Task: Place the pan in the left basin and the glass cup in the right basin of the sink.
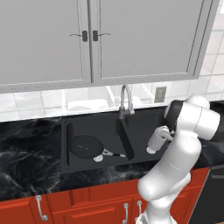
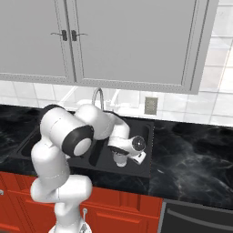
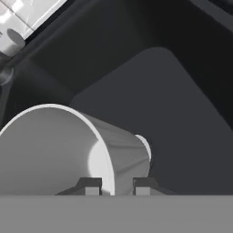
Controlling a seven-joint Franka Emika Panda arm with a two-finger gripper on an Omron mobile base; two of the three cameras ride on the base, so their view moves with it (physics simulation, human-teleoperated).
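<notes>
White rounded arm (image 1: 175, 166) with dark joints, ending in small dark tool (image 3: 117, 186) tips.

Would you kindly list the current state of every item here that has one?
Flat black frying pan: lying flat in the left basin.
Pale translucent glass cup: gripped at its rim, over the right basin.
End effector: shut on the cup's wall.
Curved chrome faucet: no water visible.
Grey upper cabinet doors: closed.
</notes>
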